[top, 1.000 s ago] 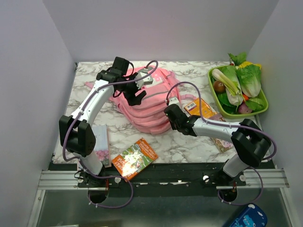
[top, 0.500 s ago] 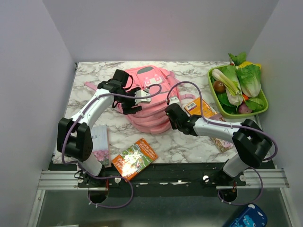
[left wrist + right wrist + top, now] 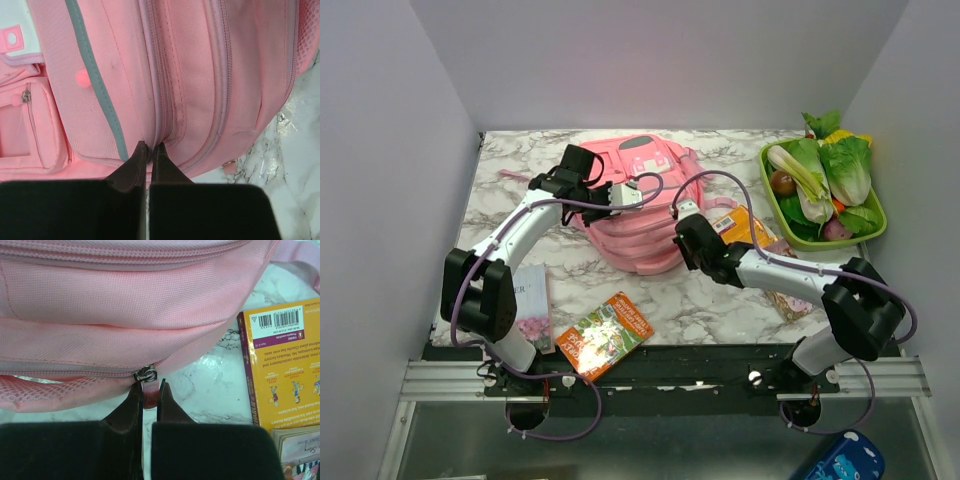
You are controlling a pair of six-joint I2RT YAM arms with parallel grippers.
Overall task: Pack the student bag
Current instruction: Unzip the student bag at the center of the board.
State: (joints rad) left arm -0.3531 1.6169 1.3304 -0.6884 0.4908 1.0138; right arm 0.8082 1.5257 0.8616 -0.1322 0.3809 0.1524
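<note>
student bag (image 3: 645, 240) swung straighter, long axis near-to-far, flap farthest

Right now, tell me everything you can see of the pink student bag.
The student bag is a large soft pink fabric backpack with grey-green trim, a white patch, mesh and several zipped pockets. It lies front up on the marble table, its visible zips shut. The left gripper pinches a fold between two pockets; the right gripper grips a zip pull at its near edge.
</note>
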